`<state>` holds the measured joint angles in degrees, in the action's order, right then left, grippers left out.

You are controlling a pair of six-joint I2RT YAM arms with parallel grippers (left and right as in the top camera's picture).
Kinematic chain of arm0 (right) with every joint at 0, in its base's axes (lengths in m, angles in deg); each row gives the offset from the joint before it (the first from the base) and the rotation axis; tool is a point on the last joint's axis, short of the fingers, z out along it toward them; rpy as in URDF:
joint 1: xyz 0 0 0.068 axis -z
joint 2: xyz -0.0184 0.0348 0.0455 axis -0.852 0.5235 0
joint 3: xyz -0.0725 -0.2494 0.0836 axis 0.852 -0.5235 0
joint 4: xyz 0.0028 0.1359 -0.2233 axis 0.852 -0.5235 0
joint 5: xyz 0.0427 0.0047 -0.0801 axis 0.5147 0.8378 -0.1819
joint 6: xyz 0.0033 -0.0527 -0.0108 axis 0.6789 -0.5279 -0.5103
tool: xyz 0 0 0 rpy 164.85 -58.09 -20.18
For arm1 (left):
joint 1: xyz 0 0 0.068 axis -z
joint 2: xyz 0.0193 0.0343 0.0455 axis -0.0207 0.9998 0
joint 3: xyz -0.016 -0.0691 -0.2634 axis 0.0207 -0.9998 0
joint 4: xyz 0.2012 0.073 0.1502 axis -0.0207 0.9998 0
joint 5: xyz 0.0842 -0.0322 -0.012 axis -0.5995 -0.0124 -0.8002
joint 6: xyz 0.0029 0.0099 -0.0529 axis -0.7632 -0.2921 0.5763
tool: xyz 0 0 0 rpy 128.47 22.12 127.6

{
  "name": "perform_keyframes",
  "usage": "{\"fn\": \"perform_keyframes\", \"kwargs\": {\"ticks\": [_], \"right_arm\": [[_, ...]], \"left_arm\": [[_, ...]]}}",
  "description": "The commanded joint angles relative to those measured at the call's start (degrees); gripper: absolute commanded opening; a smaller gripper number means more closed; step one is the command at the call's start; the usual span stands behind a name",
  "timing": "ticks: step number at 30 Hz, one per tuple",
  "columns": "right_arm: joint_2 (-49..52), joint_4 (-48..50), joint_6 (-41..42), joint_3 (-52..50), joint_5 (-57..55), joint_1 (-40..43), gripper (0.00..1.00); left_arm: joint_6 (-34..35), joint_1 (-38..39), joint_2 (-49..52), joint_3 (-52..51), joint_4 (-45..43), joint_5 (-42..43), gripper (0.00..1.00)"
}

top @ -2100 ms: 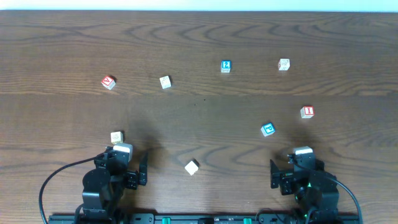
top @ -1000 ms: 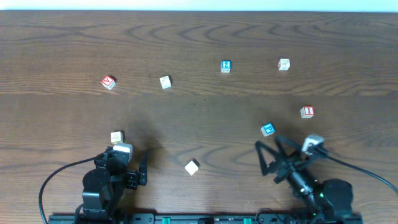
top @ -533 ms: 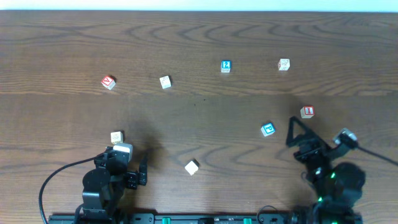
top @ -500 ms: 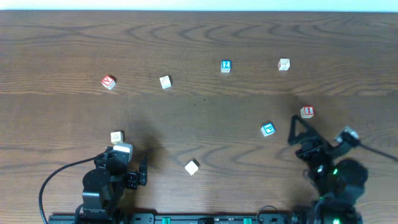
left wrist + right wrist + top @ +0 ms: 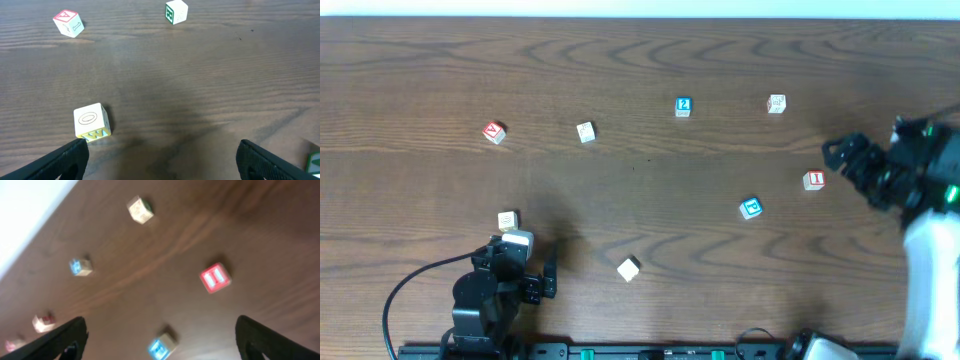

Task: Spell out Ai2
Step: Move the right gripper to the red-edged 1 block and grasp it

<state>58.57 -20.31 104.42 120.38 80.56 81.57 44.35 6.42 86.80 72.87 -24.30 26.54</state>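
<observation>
The white cube with red "A" lies far left and shows in the left wrist view. The blue "2" cube lies at the far middle and shows in the right wrist view. The "I" cube lies at the right and shows in the right wrist view. My right gripper is open and empty, raised just right of the "I" cube; its jaws stand wide apart. My left gripper is open and empty near the front edge.
The other blue cube lies left of the "I" cube. Pale cubes lie at the far right, the far left-middle, beside my left gripper and front middle. The "O" cube sits ahead of my left finger.
My right arm has lifted from the front right and swung to the right side of the table, now just right of the "I" cube. The left arm and all cubes have not moved.
</observation>
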Motion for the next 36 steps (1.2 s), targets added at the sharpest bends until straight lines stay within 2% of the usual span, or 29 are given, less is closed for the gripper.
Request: {"fn": "perform_keyframes", "kwargs": {"ticks": [1,7,11,16,20,25,36], "right_arm": [[9.4,-6.5,-13.1,11.2,-3.0,0.2,0.89],[24.9,-21.8,-19.7,27.9,-11.4,-2.9,0.86],[32.0,-26.4,-20.3,32.7,-20.2,-6.8,0.86],[37.5,-27.9,-20.7,33.2,-24.5,-10.7,0.86],[40.8,-28.1,-20.7,33.2,-26.0,-12.2,0.81],[44.0,-28.3,-20.7,33.1,-26.1,-12.2,0.66],[47.1,-27.0,-20.7,31.1,-26.2,-10.9,0.62]], "left_arm": [[-1.2,-0.4,-0.4,-0.4,-0.3,0.2,0.95],[-1.2,-0.4,-0.4,-0.4,-0.3,0.2,0.95],[-1.2,-0.4,-0.4,-0.4,-0.3,0.2,0.96],[-1.2,-0.4,-0.4,-0.4,-0.3,0.2,0.95],[-1.2,-0.4,-0.4,-0.4,-0.3,0.2,0.95],[-1.2,-0.4,-0.4,-0.4,-0.3,0.2,0.95],[-1.2,-0.4,-0.4,-0.4,-0.2,0.2,0.95]]}}
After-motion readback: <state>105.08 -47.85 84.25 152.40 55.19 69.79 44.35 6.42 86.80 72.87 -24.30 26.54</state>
